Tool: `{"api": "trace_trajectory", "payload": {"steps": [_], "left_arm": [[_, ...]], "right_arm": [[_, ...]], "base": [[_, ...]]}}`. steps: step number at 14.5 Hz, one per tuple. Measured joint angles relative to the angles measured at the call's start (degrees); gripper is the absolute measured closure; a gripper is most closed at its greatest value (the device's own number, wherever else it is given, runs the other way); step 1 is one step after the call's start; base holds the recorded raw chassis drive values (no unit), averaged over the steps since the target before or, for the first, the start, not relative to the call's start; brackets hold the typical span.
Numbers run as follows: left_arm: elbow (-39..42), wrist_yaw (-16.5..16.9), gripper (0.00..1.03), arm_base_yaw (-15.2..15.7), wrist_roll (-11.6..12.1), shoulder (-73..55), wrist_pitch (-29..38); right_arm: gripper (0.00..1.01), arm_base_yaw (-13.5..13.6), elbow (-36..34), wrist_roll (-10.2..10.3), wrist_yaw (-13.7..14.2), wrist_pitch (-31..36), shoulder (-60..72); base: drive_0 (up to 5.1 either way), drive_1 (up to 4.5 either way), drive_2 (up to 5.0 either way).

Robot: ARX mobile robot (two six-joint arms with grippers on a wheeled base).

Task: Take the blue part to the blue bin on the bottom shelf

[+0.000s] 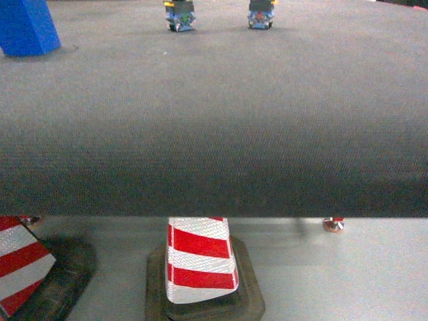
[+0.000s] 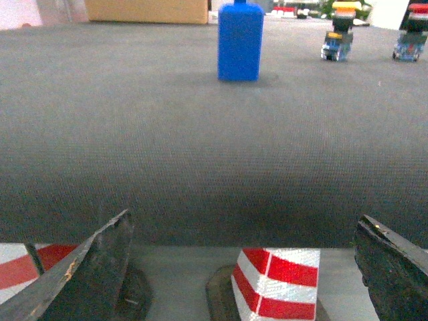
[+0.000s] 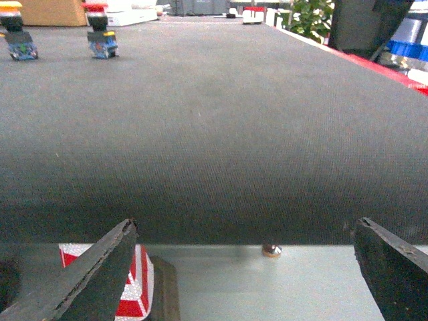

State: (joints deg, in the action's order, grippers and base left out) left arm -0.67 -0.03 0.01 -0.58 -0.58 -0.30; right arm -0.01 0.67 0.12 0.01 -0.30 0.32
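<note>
While both arms hang low at the near edge of the dark fabric-covered surface (image 1: 214,134), the left end effector (image 2: 244,267) and the right end effector (image 3: 244,267) each stand spread wide with nothing between their black fingers. The blue part (image 2: 240,41) stands upright far back on the surface, at the far left in the head view. Two small push-button switches (image 1: 180,17) sit side by side, apart from it, toward the far edge. Below the near edge, red-and-white striped cones (image 1: 199,261) stand on the pale floor (image 1: 348,274).
</note>
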Motion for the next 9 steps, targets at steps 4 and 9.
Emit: {"api": "trace_trajectory", "payload": {"steps": [4,9], "left_arm": [[0.0,-0.02,0.05,0.0,0.0,0.0,0.07],[0.0,-0.02,0.05,0.0,-0.02,0.0,0.04]], "right_arm": [[0.03,0.0,0.02,0.0,0.0,0.04,0.0],[0.03,0.0,0.0,0.07,0.0,0.02,0.0]], "base": [[0.0,0.0,0.0],[0.0,0.0,0.0]]}}
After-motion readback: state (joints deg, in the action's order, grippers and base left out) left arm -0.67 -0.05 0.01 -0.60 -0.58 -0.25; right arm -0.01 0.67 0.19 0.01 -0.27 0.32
